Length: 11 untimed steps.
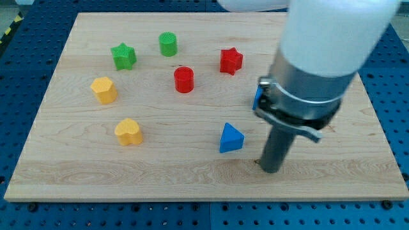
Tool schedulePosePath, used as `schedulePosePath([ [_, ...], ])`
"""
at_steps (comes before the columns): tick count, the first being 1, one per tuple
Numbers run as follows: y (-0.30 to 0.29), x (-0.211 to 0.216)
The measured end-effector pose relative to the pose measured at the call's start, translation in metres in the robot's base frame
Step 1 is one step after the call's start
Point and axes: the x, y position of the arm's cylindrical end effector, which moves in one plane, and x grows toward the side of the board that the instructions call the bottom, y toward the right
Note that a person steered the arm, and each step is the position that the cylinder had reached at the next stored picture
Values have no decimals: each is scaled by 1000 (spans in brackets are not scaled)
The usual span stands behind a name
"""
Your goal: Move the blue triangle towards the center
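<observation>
The blue triangle point(231, 138) lies on the wooden board point(77, 166), right of the middle and toward the view's bottom. My tip point(270, 169) rests on the board a little to the right of and below the triangle, a small gap apart. The rod rises from it into the grey and white arm point(319, 57), which fills the view's upper right.
A second blue block point(259, 97) shows only as a sliver behind the arm. A red cylinder point(184, 79) and red star point(231, 61) sit above the triangle. A green star point(123, 56), green cylinder point(168, 44) and two yellow blocks point(103, 89) point(128, 131) lie on the left.
</observation>
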Motion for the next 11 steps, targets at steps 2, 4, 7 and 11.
schedulePosePath([
  [2, -69, -12],
  [4, -28, 12],
  [7, -25, -35],
  [11, -60, -44],
])
